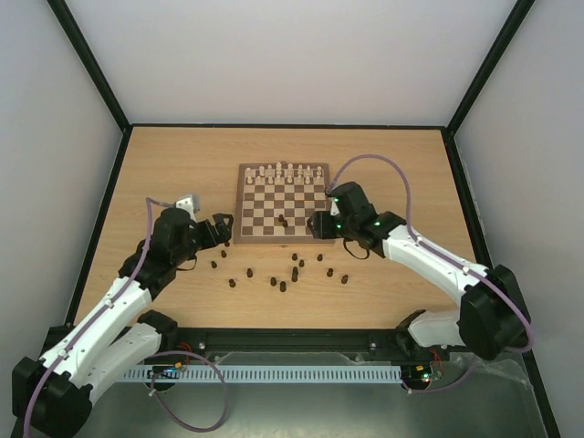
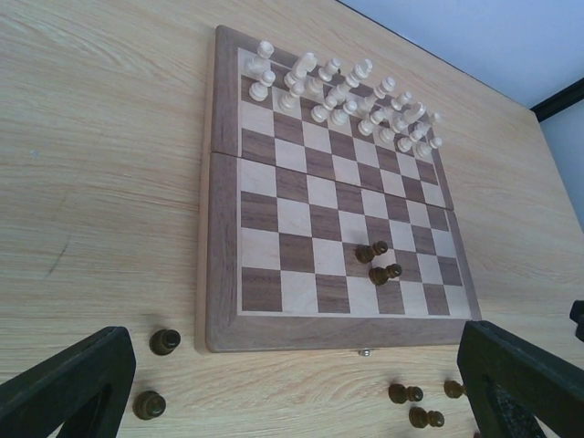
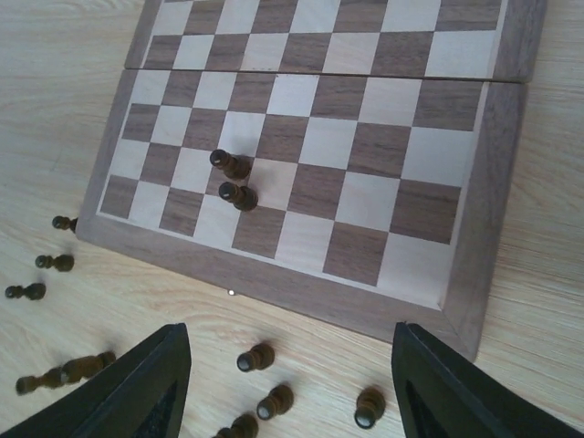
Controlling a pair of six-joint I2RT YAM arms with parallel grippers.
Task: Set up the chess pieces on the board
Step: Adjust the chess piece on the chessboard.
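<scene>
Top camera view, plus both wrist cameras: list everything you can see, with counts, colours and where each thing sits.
table: one, light wood, under everything
board: one, brown and cream checks, middle of the table
cream chessmen: about sixteen, cream, the board's two far rows
dark pieces on board: two, dark brown, close together on near squares
dark pieces off board: about fourteen, dark brown, scattered on the table by the board's near edge
left fingers: two, black, open, empty, near-left of the board
right fingers: two, black, apart, empty, at the board's near-right corner

2 dark chess pieces (image 3: 239, 196) upright on board (image 3: 301, 297) (near edge); rest scattered off it.
</scene>
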